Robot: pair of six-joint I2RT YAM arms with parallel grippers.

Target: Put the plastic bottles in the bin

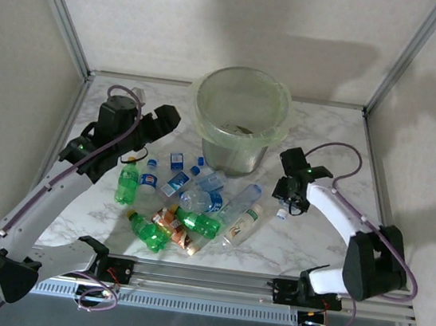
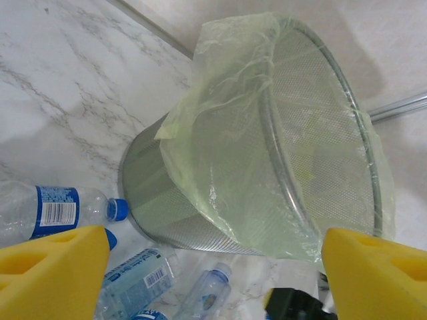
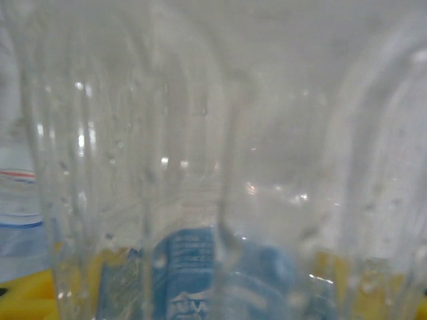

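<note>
Bin (image 1: 239,122) is standing mid-back on the table (image 1: 325,145), with bottles (image 1: 188,207) lying scattered before it. I'm seeing the left gripper (image 1: 166,118) gaping wide and empty beside it. The right gripper (image 1: 288,195) is straddling a clear bottle (image 3: 200,167), and I cannot tell whether its jaws are gripping. Their blue labels (image 2: 57,212) are showing barcodes, wording unreadable.

left claw (image 1: 166,118) agape (raised), right claw (image 1: 288,193) low
</note>
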